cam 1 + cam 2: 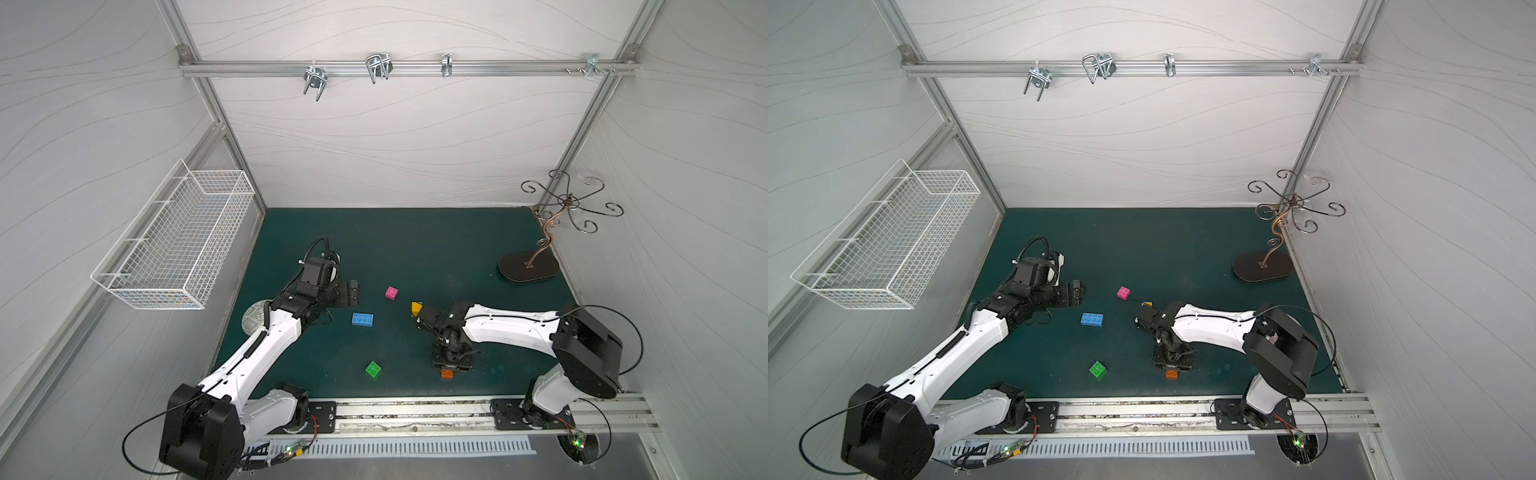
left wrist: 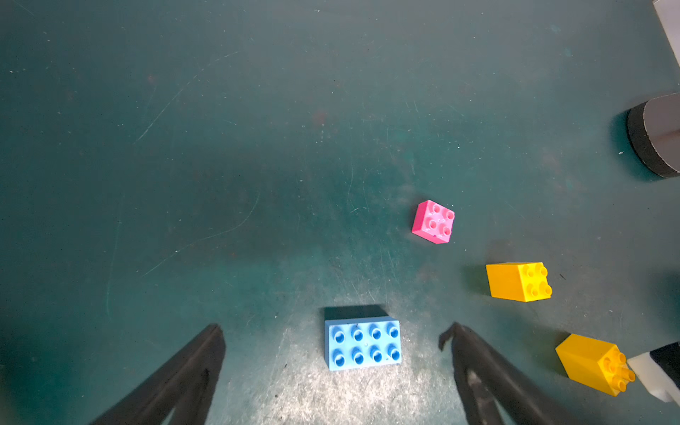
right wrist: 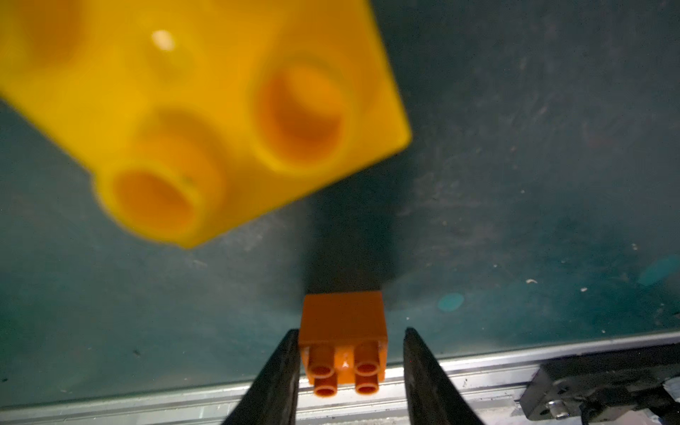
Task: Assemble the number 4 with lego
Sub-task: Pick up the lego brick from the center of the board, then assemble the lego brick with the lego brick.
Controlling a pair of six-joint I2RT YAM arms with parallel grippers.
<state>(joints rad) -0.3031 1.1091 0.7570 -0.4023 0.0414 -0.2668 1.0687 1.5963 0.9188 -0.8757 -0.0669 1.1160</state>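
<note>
The lego bricks lie singly on the green mat, and no number 4 shows. My right gripper [image 3: 350, 333] is low near the front rail, straddling an orange brick [image 3: 344, 320] on its side. One finger touches it and a gap remains at the other. A yellow brick [image 3: 206, 110] looms blurred close to that camera. My left gripper [image 2: 335, 329] hangs open over the mat with nothing held, the blue brick [image 2: 362, 342] just ahead between its tips. The pink brick [image 1: 391, 293], a yellow brick [image 1: 417, 308] and the green brick [image 1: 373, 369] lie apart. Two yellow bricks [image 2: 519, 281] [image 2: 596, 364] show in the left wrist view.
A white wire basket [image 1: 178, 241] hangs on the left wall. A curly metal hook stand [image 1: 530, 268] occupies the back right corner. A patterned round disc [image 1: 253, 316] peeks from under my left arm. The metal rail [image 1: 415, 409] runs along the front edge.
</note>
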